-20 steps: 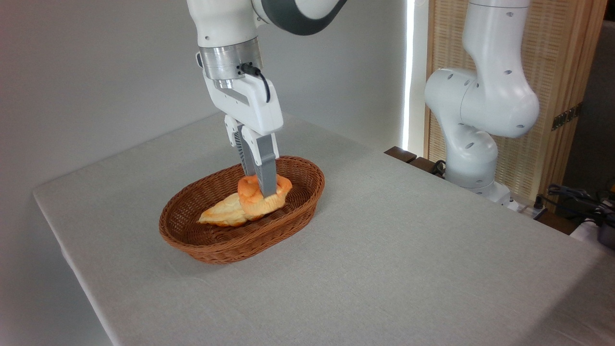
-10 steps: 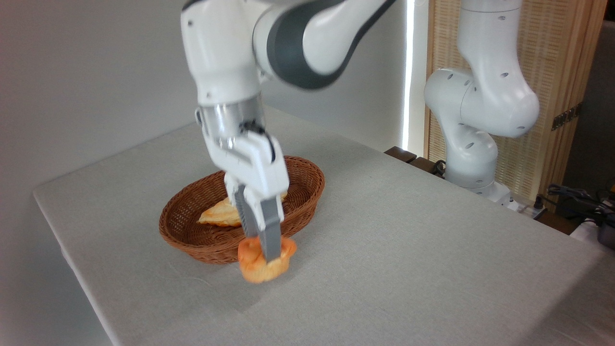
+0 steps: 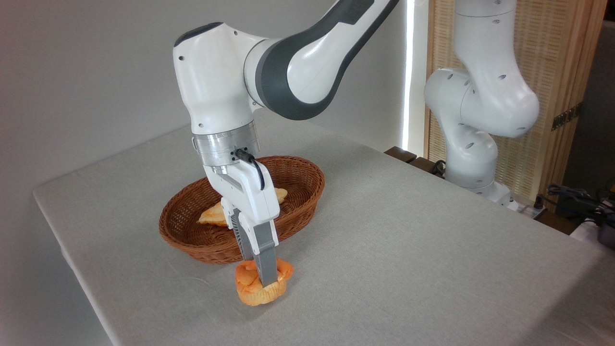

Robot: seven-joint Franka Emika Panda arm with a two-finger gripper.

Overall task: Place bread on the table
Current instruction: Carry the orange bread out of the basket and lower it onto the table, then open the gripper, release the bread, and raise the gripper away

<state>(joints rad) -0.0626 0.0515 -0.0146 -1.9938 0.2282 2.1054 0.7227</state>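
Camera's fixed view took in the tabletop, a broad spread of light grey cloth on which we, as the white Franka arm, worked from above. We had bent over its near left part, wrist turned straight down, because a vertical approach lets the load be set flat on the cloth. Just behind our wrist sat the brown wicker basket, with a paler, longer loaf lying inside it, partly hidden by us. Our hand pointed down in front of the basket's near rim, its grey fingers closed on the bread, gripping the orange bun from the top. That bun lay directly beneath our hand, outside the basket and just beside its rim, its underside at or touching the cloth; we could not tell from this angle whether its full weight had settled. In our judgement only the release remained, and a slow spreading of the fingers would spare the bun from tipping.
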